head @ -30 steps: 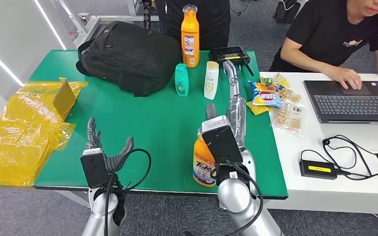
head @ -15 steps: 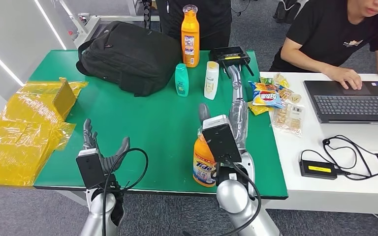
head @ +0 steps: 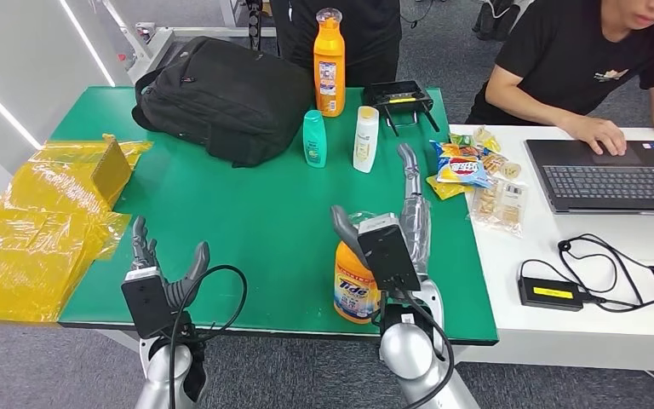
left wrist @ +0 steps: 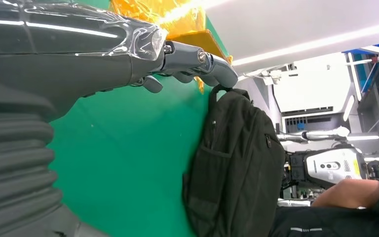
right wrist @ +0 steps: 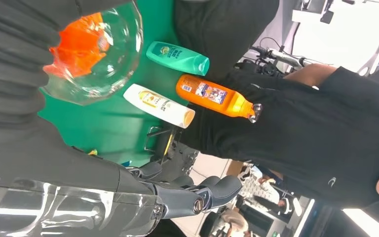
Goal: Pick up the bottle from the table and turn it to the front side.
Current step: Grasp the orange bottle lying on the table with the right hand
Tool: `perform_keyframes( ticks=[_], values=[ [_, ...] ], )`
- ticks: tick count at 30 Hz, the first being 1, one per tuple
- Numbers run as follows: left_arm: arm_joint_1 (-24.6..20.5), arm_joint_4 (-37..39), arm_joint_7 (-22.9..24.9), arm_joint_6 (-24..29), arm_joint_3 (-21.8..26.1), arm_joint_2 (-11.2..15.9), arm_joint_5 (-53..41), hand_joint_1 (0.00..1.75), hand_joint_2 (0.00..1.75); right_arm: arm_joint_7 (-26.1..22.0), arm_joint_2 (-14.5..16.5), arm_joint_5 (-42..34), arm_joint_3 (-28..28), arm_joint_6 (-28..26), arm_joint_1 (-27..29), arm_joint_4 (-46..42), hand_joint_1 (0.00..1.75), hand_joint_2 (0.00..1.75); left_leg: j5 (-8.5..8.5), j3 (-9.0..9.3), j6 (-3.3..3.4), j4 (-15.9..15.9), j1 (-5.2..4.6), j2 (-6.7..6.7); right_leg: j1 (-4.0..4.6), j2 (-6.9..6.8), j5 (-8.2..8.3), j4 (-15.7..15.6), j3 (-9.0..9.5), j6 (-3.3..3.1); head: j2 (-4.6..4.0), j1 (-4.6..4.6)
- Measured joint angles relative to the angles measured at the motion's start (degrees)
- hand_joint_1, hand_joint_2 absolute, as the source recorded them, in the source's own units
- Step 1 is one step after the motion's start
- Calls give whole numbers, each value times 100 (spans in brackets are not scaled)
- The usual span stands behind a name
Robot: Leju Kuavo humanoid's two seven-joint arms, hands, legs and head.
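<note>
Right hand (head: 392, 217) fingers straight, spread, thumb at bottle's 9 o'clock, other fingers at its 3 o'clock; contact with bottle unclear. Orange detergent bottle (head: 353, 288) upright on green table (head: 264, 213), near front edge. Left hand (head: 163, 271) fingers spread, empty, at table's 7 o'clock. Black backpack (head: 221, 95) at 11 o'clock; three more bottles at 12.

Silver arms; black camera boxes at both wrists, black looping cables; left hand (head: 167, 271) and right hand (head: 392, 223) grey, clear-wrapped.
</note>
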Motion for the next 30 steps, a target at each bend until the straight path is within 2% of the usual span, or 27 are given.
perform_keyframes(
  ticks=[1,5,18,30],
  values=[
    [0,0,8,-7,8,0,1,0,0,9,1,17,-1,24,1,3,0,175,0,0,0,0,0,0,0,0,0,0,0,0,0,0],
    [-2,0,54,-35,25,0,12,0,175,86,17,105,-1,127,9,12,0,175,0,1,0,0,0,0,0,0,0,0,0,0,0,1],
    [-6,0,72,-79,35,0,42,0,175,196,32,150,-1,301,87,92,0,175,0,0,0,0,0,0,0,0,0,-1,0,0,0,1],
    [-11,9,72,-41,35,4,120,0,175,167,47,-130,-1,600,90,225,0,175,0,0,0,0,0,0,0,0,0,0,0,0,0,1]
  ],
)
